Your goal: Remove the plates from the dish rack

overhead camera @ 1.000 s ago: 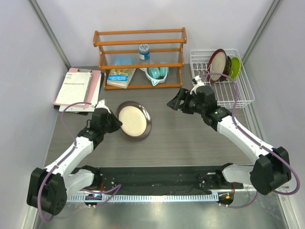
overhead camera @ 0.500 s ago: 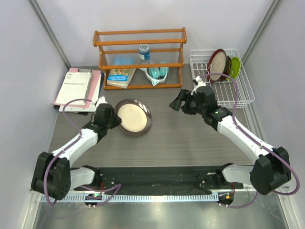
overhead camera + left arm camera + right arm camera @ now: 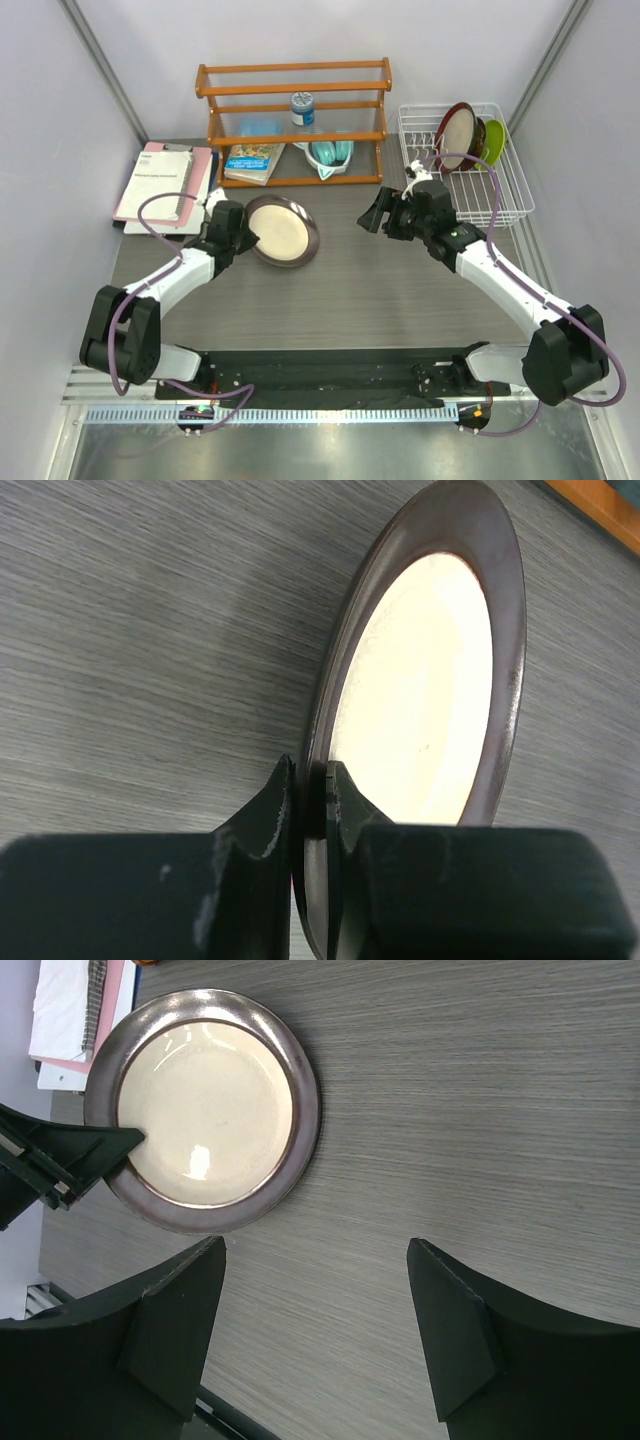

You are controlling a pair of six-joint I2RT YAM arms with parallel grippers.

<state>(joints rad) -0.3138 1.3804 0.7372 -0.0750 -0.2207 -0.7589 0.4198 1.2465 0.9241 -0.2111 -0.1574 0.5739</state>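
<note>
- Notebook point(image 3: 165, 185): lies flat on the table point(image 3: 380, 290), just beside the left end of the shelf point(image 3: 295, 120).
- Left gripper point(image 3: 243, 228): in front of the shelf's left end. Its jaws are pressed almost together, pinching the left rim of the grey plate. The left wrist view shows its fingers point(image 3: 262, 825) on either face of that rim.
- Grey plate point(image 3: 285, 232): dark rim, cream centre, cream face up. It is in front of the shelf's left half, near it and outside the rack. Whether it rests on the table or is held just above it cannot be told.
- Shelf: orange wood, open-sided, at the far edge of the table. A book point(image 3: 253, 162) lies on its lowest level at the left and a teal item point(image 3: 330, 152) at the right. A jar point(image 3: 302, 108) stands one level higher.
- Right gripper point(image 3: 372, 215): in front of the shelf's right end, over bare table. Its jaws are spread wide with nothing between them, and it is well apart from the grey plate.
- Rack point(image 3: 510, 195): white wire, just beside the shelf's right end.
- Red-rimmed plate point(image 3: 457, 133): upright in the rack's far part and nearest the shelf of the three plates there.
- Small red plate point(image 3: 481, 140): upright, on the side of the red-rimmed plate away from the shelf and partly hidden by it.
- Green plate point(image 3: 497, 140): upright beside the small red plate and farthest from the shelf.
</note>
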